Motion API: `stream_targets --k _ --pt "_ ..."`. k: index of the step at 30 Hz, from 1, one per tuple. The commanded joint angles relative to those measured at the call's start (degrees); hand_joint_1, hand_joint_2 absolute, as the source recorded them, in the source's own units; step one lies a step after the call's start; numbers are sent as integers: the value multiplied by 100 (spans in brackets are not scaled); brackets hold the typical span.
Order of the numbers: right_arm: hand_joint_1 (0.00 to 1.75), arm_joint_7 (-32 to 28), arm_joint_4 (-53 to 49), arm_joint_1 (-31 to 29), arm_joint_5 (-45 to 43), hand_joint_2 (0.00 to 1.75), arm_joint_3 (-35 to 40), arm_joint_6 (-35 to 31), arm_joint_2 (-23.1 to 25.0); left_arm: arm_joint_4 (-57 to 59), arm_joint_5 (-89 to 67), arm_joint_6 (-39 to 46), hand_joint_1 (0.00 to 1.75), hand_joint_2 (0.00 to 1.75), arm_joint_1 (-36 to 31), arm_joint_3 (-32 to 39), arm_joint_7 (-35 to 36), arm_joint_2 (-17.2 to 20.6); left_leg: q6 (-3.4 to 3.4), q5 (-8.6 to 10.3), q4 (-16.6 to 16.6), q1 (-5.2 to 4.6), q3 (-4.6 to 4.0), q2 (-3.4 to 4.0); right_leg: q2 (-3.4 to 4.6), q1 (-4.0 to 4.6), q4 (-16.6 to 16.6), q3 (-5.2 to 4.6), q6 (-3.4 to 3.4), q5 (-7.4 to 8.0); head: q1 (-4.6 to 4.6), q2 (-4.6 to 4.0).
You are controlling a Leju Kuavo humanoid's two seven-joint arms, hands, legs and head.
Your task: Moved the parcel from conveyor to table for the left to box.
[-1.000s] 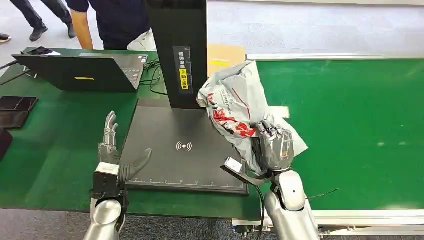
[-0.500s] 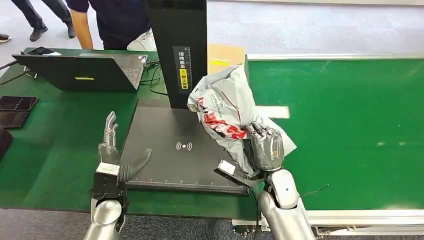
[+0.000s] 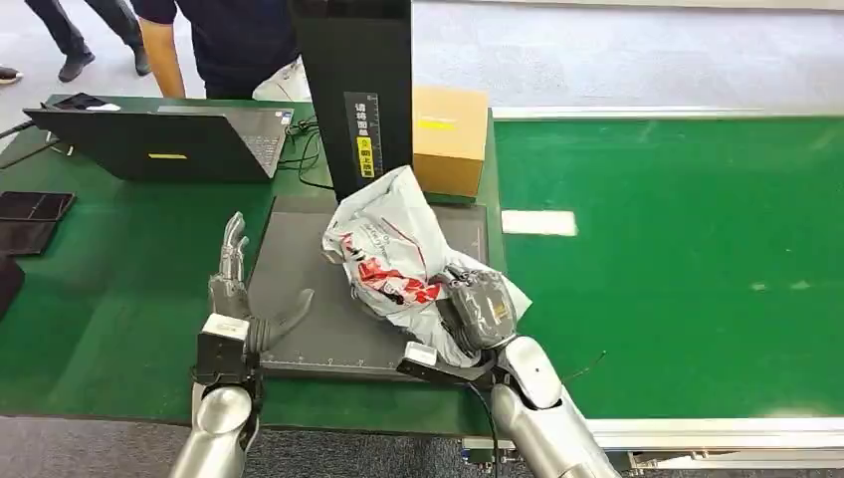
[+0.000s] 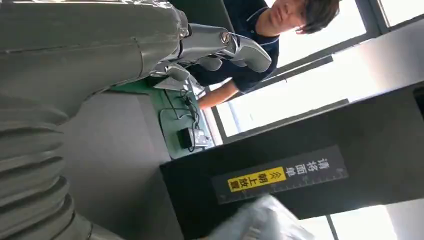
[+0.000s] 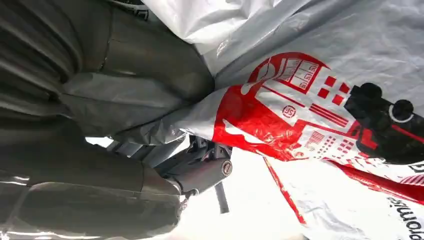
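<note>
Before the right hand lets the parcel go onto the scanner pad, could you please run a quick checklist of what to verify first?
1. Right hand grips the grey-and-red poly mailer parcel: ok.
2. Parcel is over the black scanner pad, off the conveyor belt: ok.
3. Parcel rests fully on the pad: cannot tell.
4. Left hand is empty, fingers apart, beside the pad: ok.
5. Cardboard box stands behind the parcel, apart from it: ok.
6. Person stays beyond the laptop: ok.
</note>
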Motion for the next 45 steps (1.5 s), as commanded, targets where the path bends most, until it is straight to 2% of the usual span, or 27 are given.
stream_targets --k 1,11,17,26,37,38,39,40,45 --pt "175 -54 820 -353 32 175 742 248 -9 465 10 -32 0 175 -251 -153 13 128 0 1 -8 -1 12 4 3 1 -5 10 -7 1 0 0" --pt "175 -32 1421 -604 352 175 1201 338 270 459 8 -52 0 175 -239 -100 18 153 -2 2 -11 1 15 10 8 3 -6 11 -11 3 0 0" --pt "175 40 2324 -1079 365 175 1270 -66 376 471 -2 -79 0 175 -284 -54 18 80 0 2 -5 -1 9 6 4 0 0 6 -5 1 0 0" --pt "175 620 2921 -1521 895 175 1137 -492 425 772 10 -184 0 175 -521 -84 -35 45 -2 4 -4 -1 8 -1 -3 0 0 7 -5 2 0 0" --pt "171 640 3161 -1726 1090 175 860 -488 444 966 23 -238 0 175 -675 -114 -80 3 -1 9 -12 -2 15 -11 -14 0 -6 16 -12 1 2 0" --pt "152 604 3158 -1718 1064 175 839 -492 454 975 22 -242 0 175 -697 -116 -70 -9 -2 6 -5 0 9 -9 -11 0 -1 10 -8 0 0 0" --pt "5 504 2855 -1591 1073 175 698 -492 421 1000 23 -253 0 175 -717 -107 -73 -22 -1 8 -9 -1 12 -10 -13 0 -4 13 -10 1 0 0" --pt "0 498 2943 -1584 1101 175 640 -492 450 1007 23 -261 0 175 -726 -102 -75 -28 -2 5 -1 0 4 -8 -9 1 1 4 -5 0 0 0" --pt "0 373 2664 -1449 1184 175 467 -492 446 1071 22 -262 0 175 -768 -101 -101 -19 -1 9 -9 0 11 -15 -17 2 -6 14 -9 1 2 0"
